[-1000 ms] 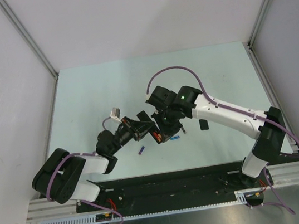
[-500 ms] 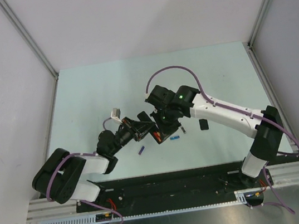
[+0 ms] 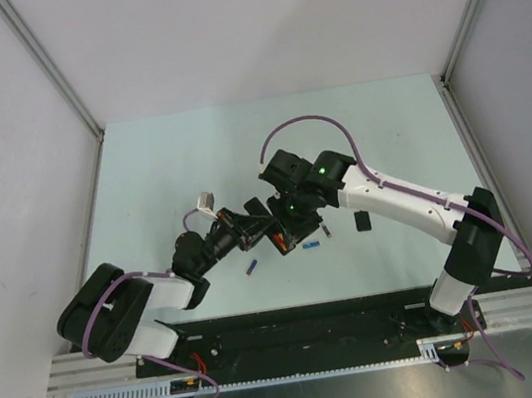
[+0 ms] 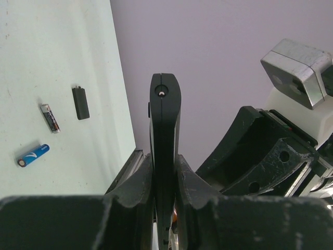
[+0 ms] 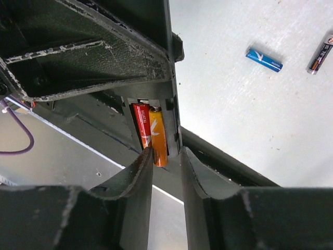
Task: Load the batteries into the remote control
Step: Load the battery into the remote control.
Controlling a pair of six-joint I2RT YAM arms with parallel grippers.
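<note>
Held the remote control [image 4: 165, 120] edge-on in the clenched left end effector [image 4: 164, 172], above the bench [image 5: 234, 130]. Showed two orange-red batteries [image 5: 151, 133] seated in its recess, with the right end effector [image 5: 166, 156] released, jaws parted at their end. Probably left only the black cover [image 4: 80, 102] to refit.

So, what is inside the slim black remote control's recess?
Two orange-red cylinder batteries lie side by side in the black remote control. A finger of the right claw covers the redder one's lower end; the recess's top is too dark to judge.
</note>
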